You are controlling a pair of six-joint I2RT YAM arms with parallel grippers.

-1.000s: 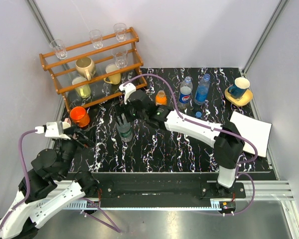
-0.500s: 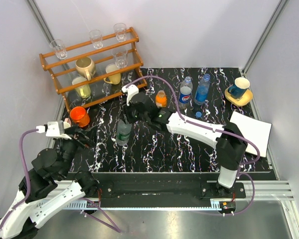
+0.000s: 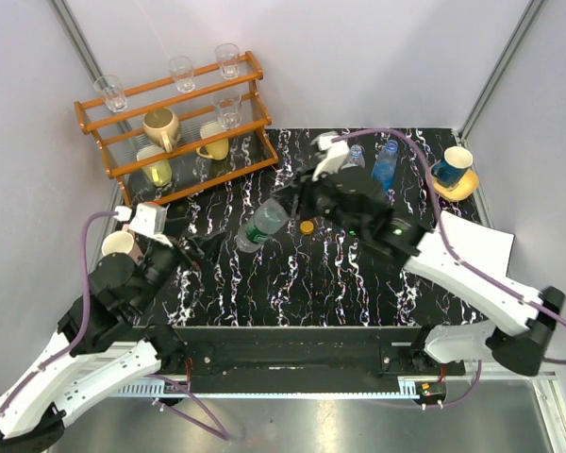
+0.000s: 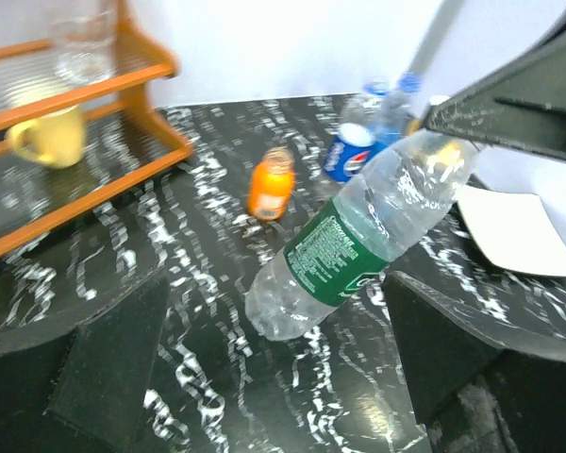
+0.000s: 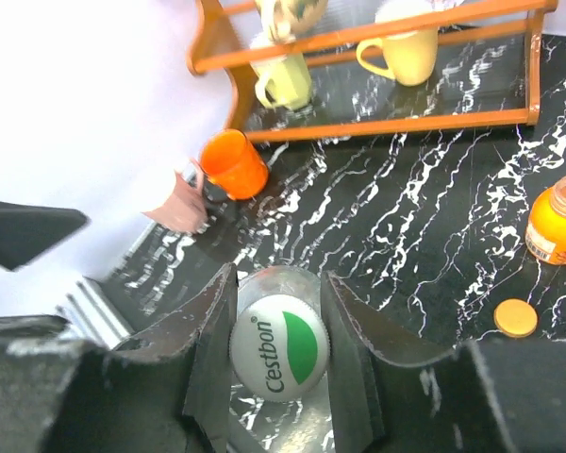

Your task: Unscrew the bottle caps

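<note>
From above, your right gripper is no longer over the left-centre of the table. It has swung toward the middle and carried the green bottle along, so the bottle now slants, apparently lifted clear, with its base toward your left arm. The left gripper has come forward to meet it. I read this as the set-up for a two-handed twist: one arm holds the body while the other turns the cap. The cap is still on.

At the left wrist, your fingers are spread wide with nothing between them. The bottle lies ahead, clear with a green label, its base nearest and its neck end up at the right gripper.

At the right wrist, the fingers are clamped on the round white-and-green cap marked Cestbon. Beyond it, the orange bottle stands open, its lid on the table nearby.
</note>
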